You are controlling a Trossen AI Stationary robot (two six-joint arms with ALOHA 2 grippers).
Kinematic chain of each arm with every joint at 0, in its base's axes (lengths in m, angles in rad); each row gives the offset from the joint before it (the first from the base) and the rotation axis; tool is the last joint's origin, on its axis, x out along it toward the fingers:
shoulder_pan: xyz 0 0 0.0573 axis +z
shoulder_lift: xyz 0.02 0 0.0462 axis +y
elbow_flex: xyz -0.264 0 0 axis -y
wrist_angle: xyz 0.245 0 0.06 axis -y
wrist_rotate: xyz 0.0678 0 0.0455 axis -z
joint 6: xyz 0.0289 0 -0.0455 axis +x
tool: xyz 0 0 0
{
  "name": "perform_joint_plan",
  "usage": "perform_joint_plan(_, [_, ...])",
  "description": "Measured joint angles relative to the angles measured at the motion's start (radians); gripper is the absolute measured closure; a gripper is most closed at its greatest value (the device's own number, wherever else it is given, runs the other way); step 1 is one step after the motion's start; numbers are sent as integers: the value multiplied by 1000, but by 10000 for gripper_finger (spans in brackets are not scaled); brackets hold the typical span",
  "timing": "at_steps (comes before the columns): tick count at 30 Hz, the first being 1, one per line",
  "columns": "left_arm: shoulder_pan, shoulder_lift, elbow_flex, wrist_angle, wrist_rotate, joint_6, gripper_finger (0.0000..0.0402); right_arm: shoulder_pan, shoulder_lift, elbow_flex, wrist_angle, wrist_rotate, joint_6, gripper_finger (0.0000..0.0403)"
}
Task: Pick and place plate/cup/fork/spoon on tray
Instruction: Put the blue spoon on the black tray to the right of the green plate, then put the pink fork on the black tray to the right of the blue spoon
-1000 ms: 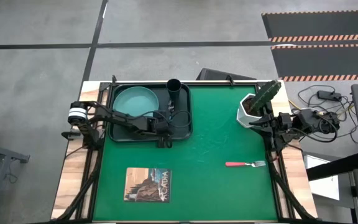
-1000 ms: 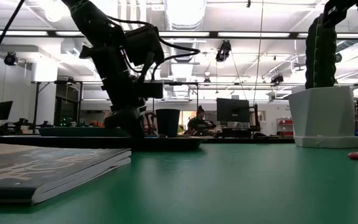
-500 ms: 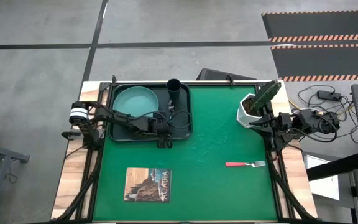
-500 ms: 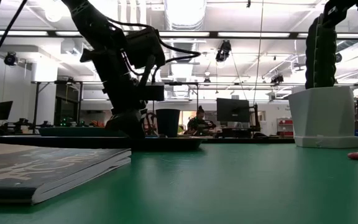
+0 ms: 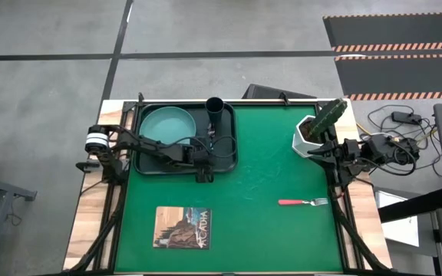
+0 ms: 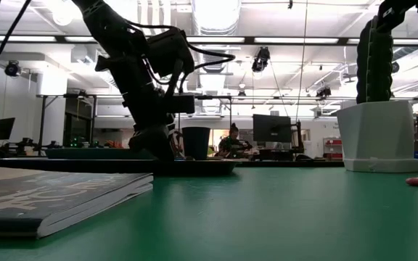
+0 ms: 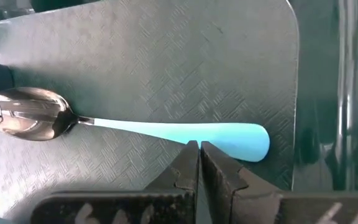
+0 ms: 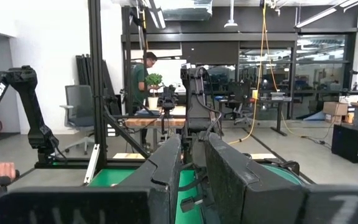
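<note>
High view: the black tray (image 5: 148,165) is seen at the far left part of the green table mat (image 5: 267,222), with the teal plate (image 5: 167,124) lying in its left half and the dark cup (image 5: 214,106) standing at its far edge, right of the plate. The left gripper (image 5: 202,159) is held over the tray's near right part, just beside the plate's rim. In the left wrist view the spoon (image 7: 129,127) is shown lying flat on the tray's textured floor, its silver bowl pointing one way and its light blue handle the other; the fingers (image 7: 213,169) are pressed together just above the handle, and nothing is clamped between them. The fork (image 5: 303,202) is left on the mat, well apart from the tray, toward the right side, its red handle pointing left and its tines right. The right gripper (image 5: 322,152) is parked at the table's right edge, beside a white pot (image 5: 308,136) holding a green plant; its fingers (image 8: 166,168) are seen slightly apart, with nothing held. A magazine (image 5: 183,228) is lying near the front of the mat.
</note>
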Motion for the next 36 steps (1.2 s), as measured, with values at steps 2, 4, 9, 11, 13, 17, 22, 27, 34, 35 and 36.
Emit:
perform_joint_plan(2, [-2,-9,3,-1,0,0,402,0,0,0,0,0,0,339])
perform_joint_plan(4, [-8,-31,5,-1,-1,0,402,0,0,0,0,0,0,339])
perform_joint_plan(9, [-39,-116,6,5,-1,5,402,0,0,0,-2,0,0,339])
perform_joint_plan(11, [-60,-153,3,25,-1,5,402,0,0,0,-2,0,-1,339])
perform_joint_plan(13, [-83,-190,-8,59,-1,6,402,0,2,0,-1,-1,-10,339])
perform_joint_plan(17, [-131,-234,-26,166,-1,10,402,0,35,0,4,-7,-18,339])
perform_joint_plan(22, [-162,-248,-26,232,0,11,402,0,159,3,39,-2,-24,339])
perform_joint_plan(27, [-169,-262,-27,228,0,21,402,3,347,68,22,-2,37,339])
perform_joint_plan(34, [-199,-325,-25,227,-3,127,402,33,597,243,-265,-1,264,339])
perform_joint_plan(35, [-201,-338,-25,220,-4,134,402,39,630,264,-323,-2,313,339])
perform_joint_plan(36, [-201,-348,-25,217,-5,136,402,49,664,282,-377,-4,365,339])
